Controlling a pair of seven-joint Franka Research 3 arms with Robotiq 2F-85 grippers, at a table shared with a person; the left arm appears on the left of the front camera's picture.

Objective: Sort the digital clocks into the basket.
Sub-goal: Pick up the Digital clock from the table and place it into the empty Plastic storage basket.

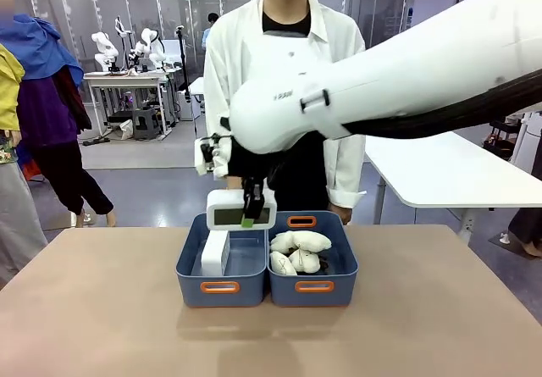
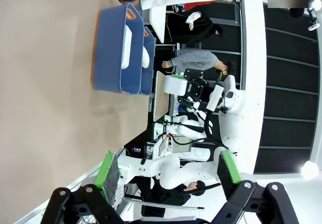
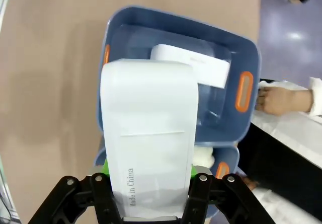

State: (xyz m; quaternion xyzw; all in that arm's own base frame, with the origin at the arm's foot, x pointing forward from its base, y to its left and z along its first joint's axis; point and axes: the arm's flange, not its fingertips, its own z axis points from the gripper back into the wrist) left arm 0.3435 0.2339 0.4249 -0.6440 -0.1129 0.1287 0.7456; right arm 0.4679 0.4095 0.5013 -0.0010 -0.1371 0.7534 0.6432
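My right gripper (image 1: 249, 214) is shut on a white digital clock (image 1: 227, 216) and holds it just above the far rim of the left basket (image 1: 193, 277), with the greyish screen towards the front camera. In the right wrist view the held clock (image 3: 148, 128) hangs between my right gripper's (image 3: 149, 183) green pads, over the basket (image 3: 240, 53). A second white clock (image 1: 215, 252) (image 3: 193, 65) lies inside that basket. My left gripper (image 2: 168, 176) is open and holds nothing, well away from the baskets (image 2: 110, 48).
The right-hand bin (image 1: 318, 285) holds cream plush toys (image 1: 301, 250). A person in a white shirt stands just behind the bins, with a hand (image 3: 279, 99) near the basket's far handle. Bare tan tabletop (image 1: 102, 318) surrounds the bins.
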